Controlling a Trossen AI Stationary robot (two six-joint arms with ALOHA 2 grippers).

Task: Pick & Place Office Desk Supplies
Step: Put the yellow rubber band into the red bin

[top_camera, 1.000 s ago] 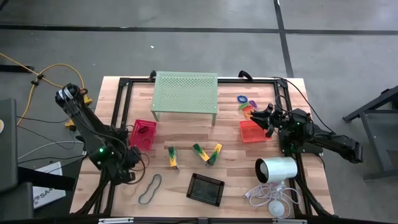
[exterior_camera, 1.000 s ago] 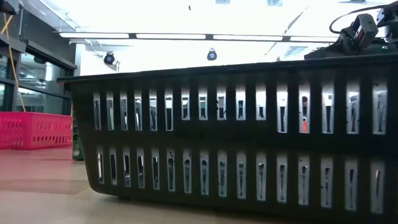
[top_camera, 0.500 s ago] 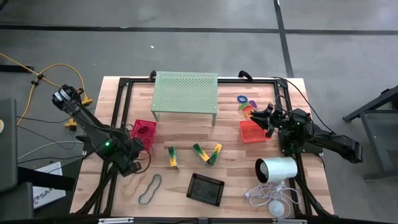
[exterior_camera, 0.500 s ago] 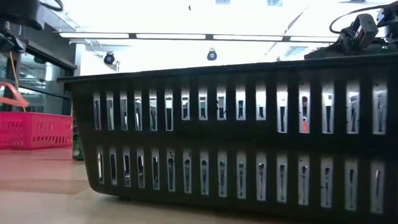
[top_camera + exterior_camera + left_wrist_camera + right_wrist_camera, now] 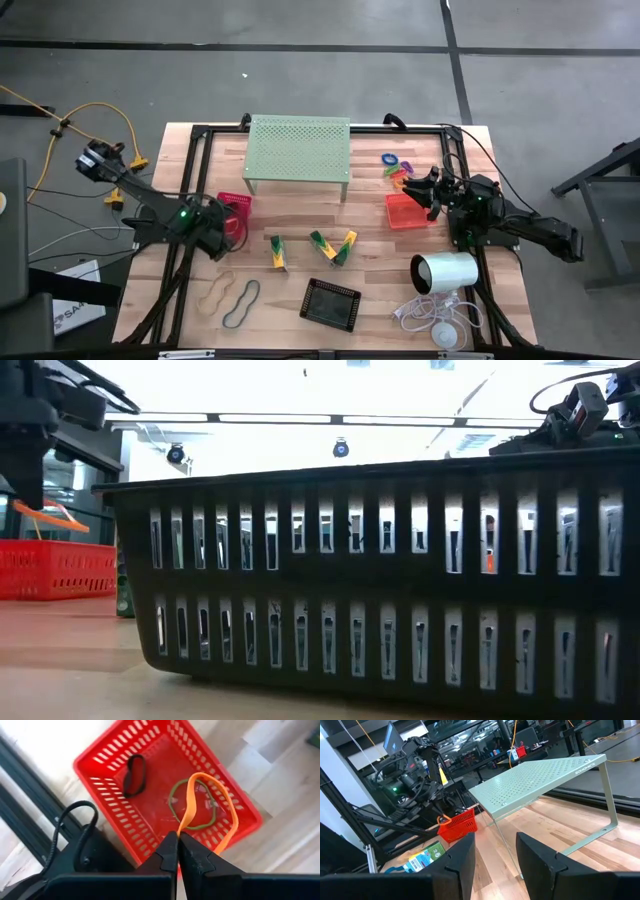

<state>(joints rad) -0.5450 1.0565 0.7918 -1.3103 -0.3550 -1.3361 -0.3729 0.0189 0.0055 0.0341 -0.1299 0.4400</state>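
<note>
Your landmark is the pale green perforated stand [image 5: 298, 145] at the back middle of the table [image 5: 380, 270].

Forward and left of the stand sits the red mesh tray [image 5: 165, 785]; a black band [image 5: 134, 773] and a thin green rubber-band loop [image 5: 192, 805] lie inside it. Forward of the stand's front edge you have three yellow-and-green clips [image 5: 331, 246], and beyond them, nearer the table's front, the black mesh tray [image 5: 330, 303]. Left of that tray two loops [image 5: 230, 297] lie flat on the wood. The black tray fills the low view and blocks most of the table behind it.

Right of the stand: small coloured rings [image 5: 395, 165], then the orange tray [image 5: 408, 211]. Forward of that lie the white cylinder [image 5: 444, 272] and its cable [image 5: 432, 318].

There is writing along the stand's edge in the right wrist view, too small for you to read.

Your left gripper [image 5: 178, 851] is pinched together on an orange rubber band [image 5: 210, 805], which hangs over the red tray. Your right gripper [image 5: 495, 852] waits right of the stand by the orange tray, fingers apart, holding nothing.
</note>
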